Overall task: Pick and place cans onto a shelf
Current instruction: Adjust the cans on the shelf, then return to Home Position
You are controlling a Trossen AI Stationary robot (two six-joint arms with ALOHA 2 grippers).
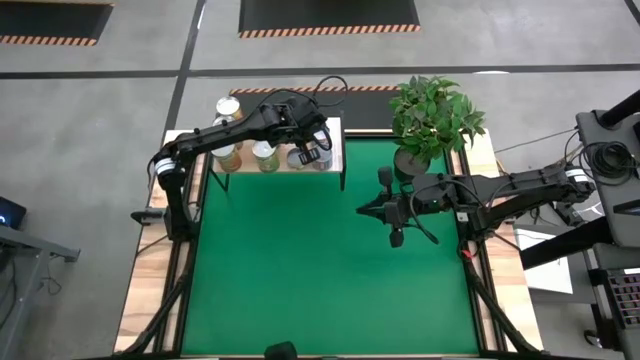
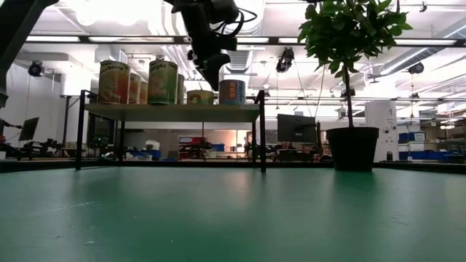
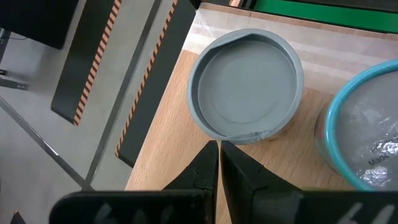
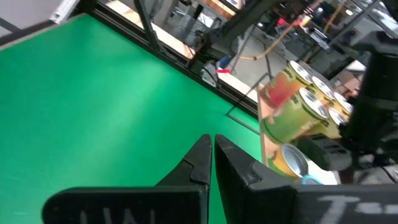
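A grey concrete floor is seen all around the green-matted table, with black mats edged in orange-black hazard tape. Overhead, strip lights and exposed ducting are visible, and cluttered workbenches with monitors are lined up behind.

Legible only in part: "Made", in small dark print, on the silvery top of the teal-rimmed can in the left wrist view, further letters beneath it too small to make out; lettering on the tall orange-labelled can and on the green-labelled can on the shelf in the low view, too blurred to read; coloured marks on the short blue-labelled can, likewise unreadable.
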